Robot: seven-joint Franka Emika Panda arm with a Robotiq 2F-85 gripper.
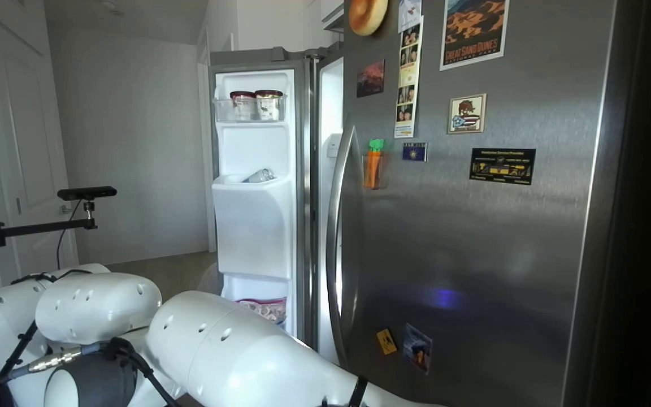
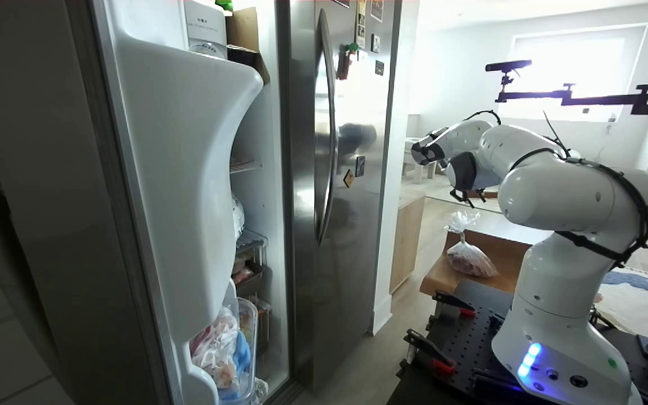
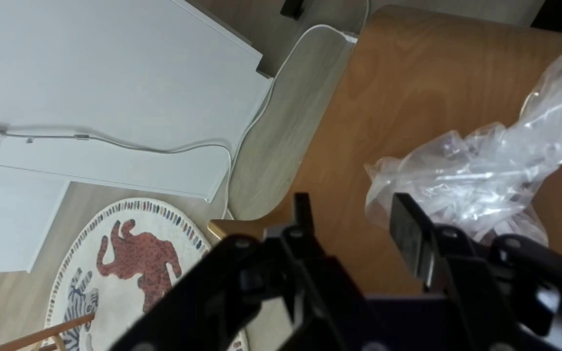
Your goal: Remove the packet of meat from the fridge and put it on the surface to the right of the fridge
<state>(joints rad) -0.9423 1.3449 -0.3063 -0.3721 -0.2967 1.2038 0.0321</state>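
The packet of meat [image 2: 470, 261] sits on a brown wooden surface [image 2: 507, 247], its knotted clear top pointing up. In the wrist view the packet's clear plastic [image 3: 476, 170] lies at the right on the wood [image 3: 422, 83]. My gripper [image 3: 352, 207] is open, with nothing between its fingers. The right finger overlaps the bag's edge in that view, but bare wood shows between the fingers. In an exterior view the gripper [image 2: 468, 198] hangs above the packet, apart from it. The steel fridge [image 1: 472, 237] has one door open; it also shows in an exterior view [image 2: 352, 236].
The open fridge door [image 1: 252, 226] holds tubs and bags. A black mounting table [image 2: 459, 332] with clamps [image 2: 431, 349] stands beside the wooden surface. A white cable [image 3: 173, 151] and a round rug [image 3: 139, 263] lie beyond the wood. A camera arm [image 2: 571, 100] extends behind the robot.
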